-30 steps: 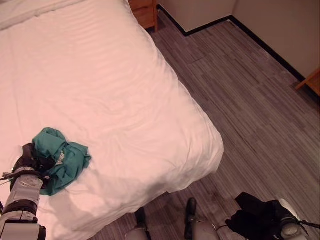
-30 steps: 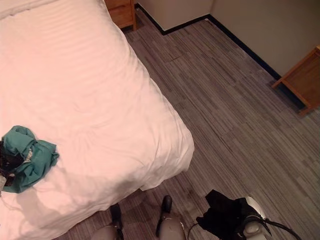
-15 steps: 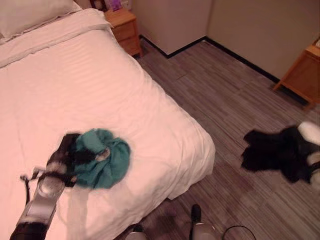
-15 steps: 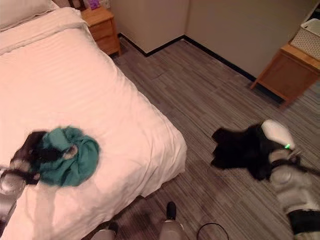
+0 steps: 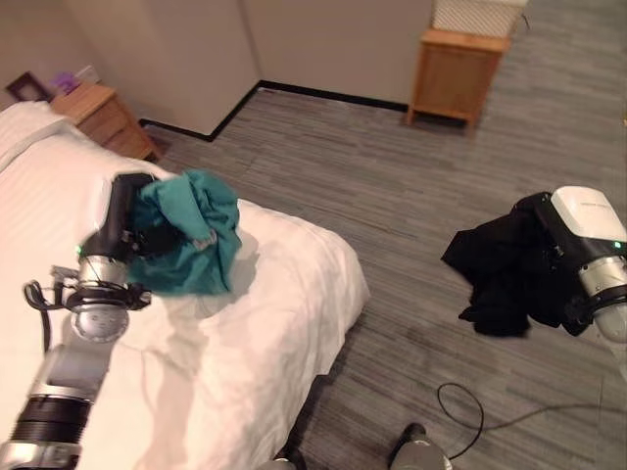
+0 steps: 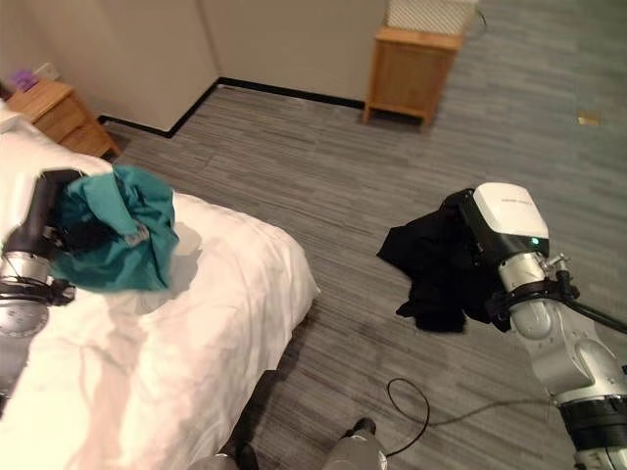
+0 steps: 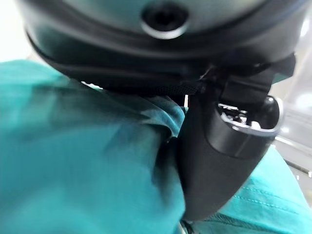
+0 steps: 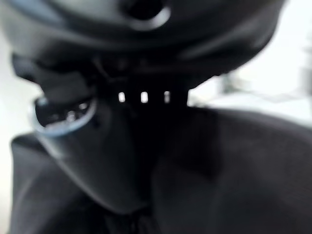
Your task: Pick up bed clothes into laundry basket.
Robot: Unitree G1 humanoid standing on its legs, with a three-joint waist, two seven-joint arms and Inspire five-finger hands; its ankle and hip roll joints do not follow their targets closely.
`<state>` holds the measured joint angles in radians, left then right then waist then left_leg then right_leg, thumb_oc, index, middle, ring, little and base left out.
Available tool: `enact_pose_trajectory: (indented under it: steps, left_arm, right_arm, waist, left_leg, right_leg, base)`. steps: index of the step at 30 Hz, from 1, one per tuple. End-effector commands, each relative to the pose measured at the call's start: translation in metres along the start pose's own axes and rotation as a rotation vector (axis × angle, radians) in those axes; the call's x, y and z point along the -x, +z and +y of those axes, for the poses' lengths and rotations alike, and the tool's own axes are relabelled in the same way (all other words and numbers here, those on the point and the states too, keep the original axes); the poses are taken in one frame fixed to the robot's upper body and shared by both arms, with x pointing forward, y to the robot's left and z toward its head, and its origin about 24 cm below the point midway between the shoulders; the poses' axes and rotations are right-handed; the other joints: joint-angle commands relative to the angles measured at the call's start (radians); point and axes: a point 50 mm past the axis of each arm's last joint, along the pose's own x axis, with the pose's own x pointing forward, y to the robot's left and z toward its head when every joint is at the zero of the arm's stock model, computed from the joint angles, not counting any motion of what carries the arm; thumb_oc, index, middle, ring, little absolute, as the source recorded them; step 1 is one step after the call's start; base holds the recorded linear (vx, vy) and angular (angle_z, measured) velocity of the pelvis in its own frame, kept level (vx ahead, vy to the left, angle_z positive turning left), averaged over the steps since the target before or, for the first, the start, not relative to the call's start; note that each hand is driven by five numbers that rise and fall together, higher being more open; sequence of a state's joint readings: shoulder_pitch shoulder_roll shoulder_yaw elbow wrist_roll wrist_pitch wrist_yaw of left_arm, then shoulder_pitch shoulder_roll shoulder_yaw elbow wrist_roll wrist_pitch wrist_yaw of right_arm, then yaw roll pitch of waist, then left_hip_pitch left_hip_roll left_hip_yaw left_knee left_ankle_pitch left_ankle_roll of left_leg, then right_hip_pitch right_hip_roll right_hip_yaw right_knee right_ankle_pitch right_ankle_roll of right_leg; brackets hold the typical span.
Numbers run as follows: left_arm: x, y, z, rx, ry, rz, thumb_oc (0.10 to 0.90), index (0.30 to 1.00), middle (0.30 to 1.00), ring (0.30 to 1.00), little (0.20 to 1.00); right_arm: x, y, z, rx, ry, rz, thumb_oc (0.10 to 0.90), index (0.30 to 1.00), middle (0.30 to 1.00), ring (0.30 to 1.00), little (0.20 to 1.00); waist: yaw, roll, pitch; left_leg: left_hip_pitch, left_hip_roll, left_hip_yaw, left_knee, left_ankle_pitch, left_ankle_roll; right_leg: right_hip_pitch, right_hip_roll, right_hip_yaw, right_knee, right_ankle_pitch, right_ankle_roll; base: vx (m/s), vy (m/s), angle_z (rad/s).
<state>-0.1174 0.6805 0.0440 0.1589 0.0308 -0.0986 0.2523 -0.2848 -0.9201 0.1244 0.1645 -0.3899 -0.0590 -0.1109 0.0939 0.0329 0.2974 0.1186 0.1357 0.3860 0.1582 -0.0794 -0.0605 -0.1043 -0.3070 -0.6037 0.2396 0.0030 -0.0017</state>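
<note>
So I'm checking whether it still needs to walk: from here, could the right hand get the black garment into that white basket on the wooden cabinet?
Probably not. The right hand holds the black garment over open floor; the white basket on the wooden cabinet stands well beyond it.

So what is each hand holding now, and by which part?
The left hand grips the bunched teal garment at its side. The right hand grips the black garment, which hangs below it.
</note>
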Motion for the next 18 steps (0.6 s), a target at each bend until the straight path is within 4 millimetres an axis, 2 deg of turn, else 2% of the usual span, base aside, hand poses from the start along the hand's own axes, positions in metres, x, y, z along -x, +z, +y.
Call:
enact_pose_trajectory:
  steps: [1, 2, 3, 6, 7, 8, 9, 10, 11, 13, 14, 15, 16, 18]
  left_arm:
    - [-0.029, 0.065, 0.021, 0.1, 0.119, -0.295, 0.4, 0.3, 0.3, 0.3, 0.3]
    - [-0.029, 0.065, 0.021, 0.1, 0.117, -0.295, 0.4, 0.3, 0.3, 0.3, 0.3]
    - [-0.029, 0.064, 0.013, 0.149, 0.112, -0.284, 0.4, 0.3, 0.3, 0.3, 0.3]
    - [-0.028, 0.064, 0.006, 0.217, 0.105, -0.276, 0.4, 0.3, 0.3, 0.3, 0.3]
    - [-0.029, 0.066, 0.0, 0.235, 0.099, -0.278, 0.4, 0.3, 0.3, 0.3, 0.3]
    - [-0.029, 0.066, -0.001, 0.236, 0.1, -0.278, 0.4, 0.3, 0.3, 0.3, 0.3]
    - [-0.029, 0.069, -0.004, 0.25, 0.102, -0.286, 0.4, 0.3, 0.3, 0.3, 0.3]
    - [-0.029, 0.069, -0.004, 0.25, 0.103, -0.286, 0.4, 0.3, 0.3, 0.3, 0.3]
    - [-0.03, 0.07, -0.004, 0.267, 0.118, -0.289, 0.4, 0.3, 0.3, 0.3, 0.3]
    - [-0.032, 0.073, -0.005, 0.286, 0.126, -0.296, 0.4, 0.3, 0.3, 0.3, 0.3]
    - [-0.034, 0.079, -0.007, 0.297, 0.133, -0.311, 0.4, 0.3, 0.3, 0.3, 0.3]
    - [-0.034, 0.082, -0.01, 0.301, 0.129, -0.321, 0.4, 0.3, 0.3, 0.3, 0.3]
    - [-0.034, 0.083, -0.014, 0.302, 0.127, -0.322, 0.4, 0.3, 0.3, 0.3, 0.3]
    - [-0.034, 0.084, -0.02, 0.289, 0.114, -0.321, 0.4, 0.3, 0.3, 0.3, 0.3]
  right_arm:
    - [-0.016, 0.019, -0.059, 0.04, -0.263, -0.117, 0.4, 0.3, 0.3, 0.3, 0.3]
    - [-0.015, 0.019, -0.059, 0.04, -0.263, -0.115, 0.4, 0.3, 0.3, 0.3, 0.3]
    - [-0.015, 0.022, -0.054, 0.012, -0.262, -0.123, 0.4, 0.3, 0.3, 0.3, 0.3]
    - [-0.014, 0.028, -0.057, 0.009, -0.279, -0.16, 0.4, 0.3, 0.3, 0.3, 0.3]
    - [-0.015, 0.036, -0.058, -0.018, -0.299, -0.195, 0.4, 0.3, 0.3, 0.3, 0.3]
    - [-0.016, 0.036, -0.058, -0.017, -0.3, -0.196, 0.4, 0.3, 0.3, 0.3, 0.3]
    - [-0.016, 0.044, -0.06, -0.045, -0.312, -0.238, 0.4, 0.3, 0.3, 0.3, 0.3]
    - [-0.016, 0.045, -0.06, -0.045, -0.311, -0.239, 0.4, 0.3, 0.3, 0.3, 0.3]
    - [-0.016, 0.054, -0.061, -0.061, -0.323, -0.282, 0.4, 0.3, 0.3, 0.3, 0.3]
    - [-0.018, 0.059, -0.062, -0.074, -0.325, -0.304, 0.4, 0.3, 0.3, 0.3, 0.3]
    - [-0.019, 0.065, -0.062, -0.101, -0.334, -0.33, 0.4, 0.3, 0.3, 0.3, 0.3]
    - [-0.019, 0.066, -0.06, -0.105, -0.328, -0.333, 0.4, 0.3, 0.3, 0.3, 0.3]
    - [-0.02, 0.067, -0.057, -0.109, -0.317, -0.334, 0.4, 0.3, 0.3, 0.3, 0.3]
    - [-0.02, 0.064, -0.053, -0.105, -0.292, -0.32, 0.4, 0.3, 0.3, 0.3, 0.3]
  waist:
    - [0.023, -0.027, -0.164]
    - [0.025, -0.027, -0.165]
    - [0.013, -0.024, -0.174]
    - [-0.005, -0.013, -0.183]
    - [-0.019, -0.002, -0.192]
    - [-0.018, -0.001, -0.186]
    - [-0.03, 0.008, -0.195]
    - [-0.03, 0.013, -0.194]
    - [-0.038, 0.02, -0.196]
    - [-0.042, 0.028, -0.191]
    - [-0.045, 0.029, -0.179]
    - [-0.042, 0.032, -0.172]
    - [-0.027, 0.025, -0.162]
    - [-0.001, 0.0, -0.148]
  left_leg:
    - [-0.008, 0.02, -0.022, -0.193, 0.043, -0.045]
    - [-0.008, 0.022, -0.021, -0.193, 0.044, -0.047]
    - [-0.011, 0.05, -0.016, -0.191, 0.063, -0.065]
    - [-0.006, 0.082, -0.003, -0.194, 0.091, -0.089]
    - [0.001, 0.111, 0.006, -0.195, 0.111, -0.108]
    - [-0.008, 0.115, 0.03, -0.187, 0.128, -0.103]
    - [-0.001, 0.147, 0.012, -0.181, 0.138, -0.129]
    - [-0.001, 0.155, 0.013, -0.179, 0.139, -0.134]
    - [-0.004, 0.175, 0.013, -0.154, 0.15, -0.145]
    - [-0.01, 0.193, 0.007, -0.127, 0.152, -0.154]
    - [-0.026, 0.205, 0.004, -0.083, 0.182, -0.148]
    - [-0.035, 0.2, -0.034, -0.061, 0.194, -0.153]
    - [-0.054, 0.167, -0.105, -0.04, 0.18, -0.144]
    - [-0.102, 0.07, -0.222, -0.036, 0.091, -0.119]
  right_leg:
    - [0.237, -0.126, -0.049, -0.168, 0.091, 0.26]
    - [0.239, -0.122, -0.05, -0.172, 0.092, 0.259]
    - [0.249, -0.084, -0.037, -0.237, 0.086, 0.257]
    - [0.257, -0.04, -0.012, -0.281, 0.081, 0.252]
    - [0.266, -0.006, 0.005, -0.31, 0.063, 0.243]
    - [0.258, -0.008, -0.015, -0.305, 0.075, 0.232]
    - [0.266, 0.025, 0.023, -0.315, 0.033, 0.227]
    - [0.265, 0.032, 0.025, -0.314, 0.029, 0.223]
    - [0.266, 0.055, 0.037, -0.317, 0.001, 0.208]
    - [0.266, 0.071, 0.046, -0.318, -0.014, 0.195]
    - [0.256, 0.089, 0.038, -0.319, -0.01, 0.172]
    - [0.255, 0.099, 0.047, -0.322, -0.019, 0.166]
    - [0.254, 0.107, 0.06, -0.326, -0.027, 0.16]
    - [0.251, 0.106, 0.097, -0.327, -0.035, 0.159]
  base:
    - [-0.07, -0.293, -1.57]
    - [0.0, -0.323, -0.32]
    - [0.01, -0.314, -0.42]
    - [0.02, -0.255, -0.55]
    - [-0.04, -0.252, -0.42]
    - [0.04, -0.309, -0.37]
    - [0.02, -0.171, -0.35]
    - [0.1, -0.256, -0.37]
    - [0.01, -0.162, -0.4]
    - [-0.02, -0.154, -0.32]
    - [-0.05, -0.128, -0.33]
    - [-0.04, -0.186, -0.25]
    - [0.02, -0.161, -0.3]
    - [0.04, -0.178, -0.28]
